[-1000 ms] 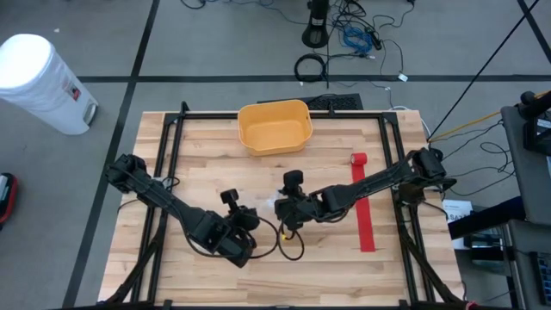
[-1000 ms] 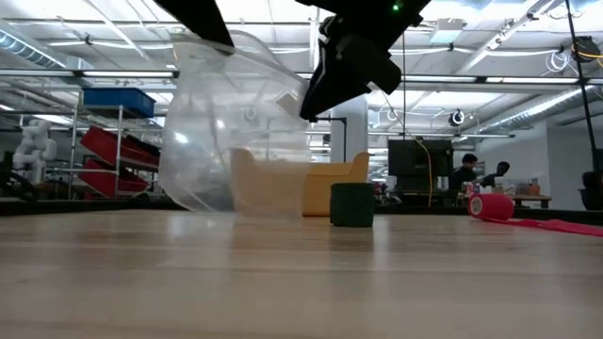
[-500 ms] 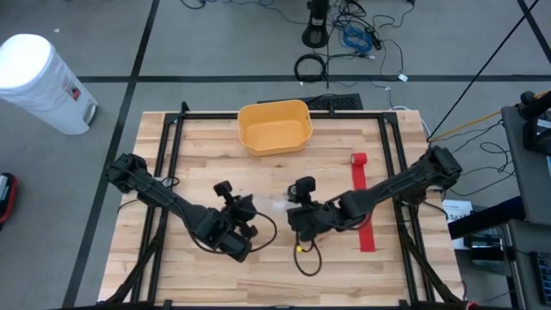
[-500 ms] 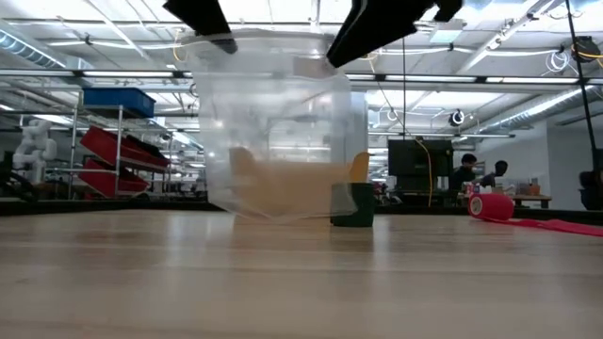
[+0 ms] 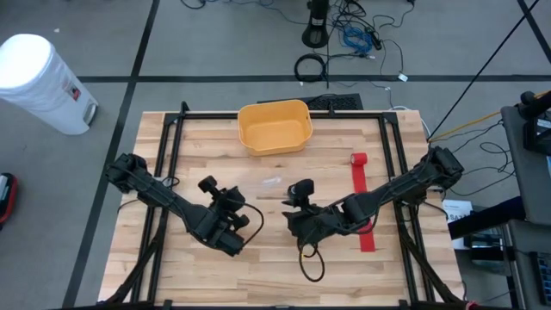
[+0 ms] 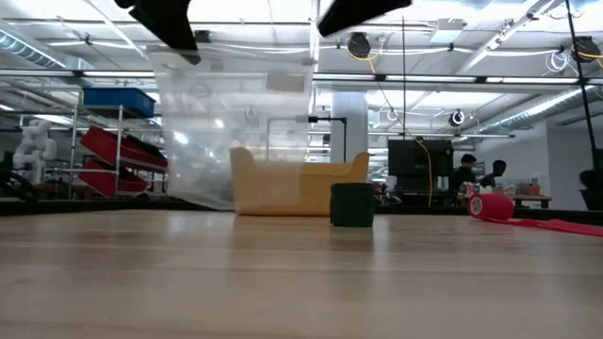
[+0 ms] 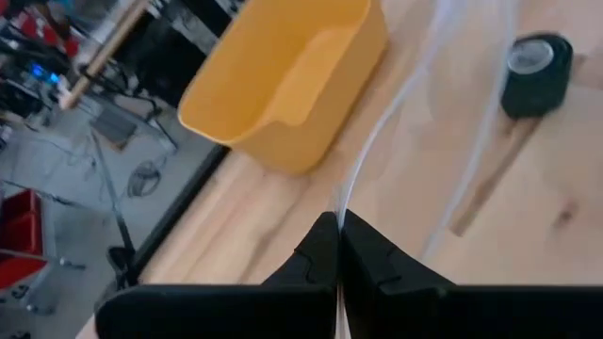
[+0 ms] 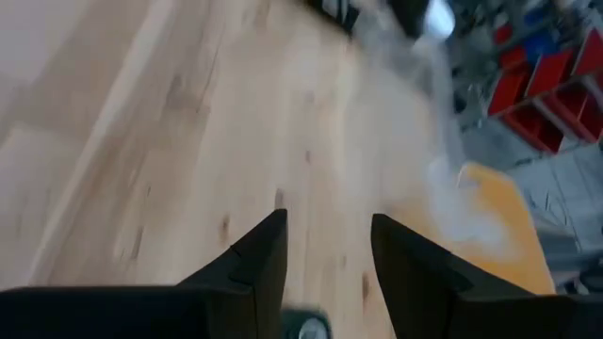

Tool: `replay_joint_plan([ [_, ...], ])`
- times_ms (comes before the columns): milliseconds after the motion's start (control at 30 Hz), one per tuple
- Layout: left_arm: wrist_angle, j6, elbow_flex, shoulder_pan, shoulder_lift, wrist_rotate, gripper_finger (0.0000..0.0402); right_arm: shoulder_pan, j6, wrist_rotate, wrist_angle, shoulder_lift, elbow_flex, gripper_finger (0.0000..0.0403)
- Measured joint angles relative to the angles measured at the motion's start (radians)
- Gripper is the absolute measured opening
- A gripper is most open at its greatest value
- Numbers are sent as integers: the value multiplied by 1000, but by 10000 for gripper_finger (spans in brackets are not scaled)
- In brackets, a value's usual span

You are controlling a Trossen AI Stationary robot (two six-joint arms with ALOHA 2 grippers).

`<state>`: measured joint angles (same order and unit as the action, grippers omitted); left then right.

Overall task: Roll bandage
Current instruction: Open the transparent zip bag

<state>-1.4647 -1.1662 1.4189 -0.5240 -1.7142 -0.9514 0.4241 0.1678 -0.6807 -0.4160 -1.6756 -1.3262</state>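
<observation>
bin (image 5: 275,126) at table's (image 5: 189,267) rear, bandage (image 5: 362,205) on right

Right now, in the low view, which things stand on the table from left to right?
Clear plastic bag, held up → yellow bin → dark green roll → red bandage roll → its unrolled red strip.

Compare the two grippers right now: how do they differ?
Left gripper is shut, pinching the edge of a clear plastic bag; right gripper is open and holds nothing. The bag hangs from the left gripper; the right one has the bag and the yellow bin ahead. Both are above mid-table.
</observation>
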Motion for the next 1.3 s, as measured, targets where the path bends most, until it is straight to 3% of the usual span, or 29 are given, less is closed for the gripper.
replay_joint_plan([
  [300,60,79,0,0,0,113,2,-25,132,64,235,-60,0,141],
  [600,158,200,0,0,0,140,2,-86,203,53,297,-173,0,141],
  [1000,159,207,0,0,0,141,2,-103,211,47,301,-193,0,140],
  [1300,165,213,0,0,0,141,2,-116,219,-3,307,-240,0,87],
])
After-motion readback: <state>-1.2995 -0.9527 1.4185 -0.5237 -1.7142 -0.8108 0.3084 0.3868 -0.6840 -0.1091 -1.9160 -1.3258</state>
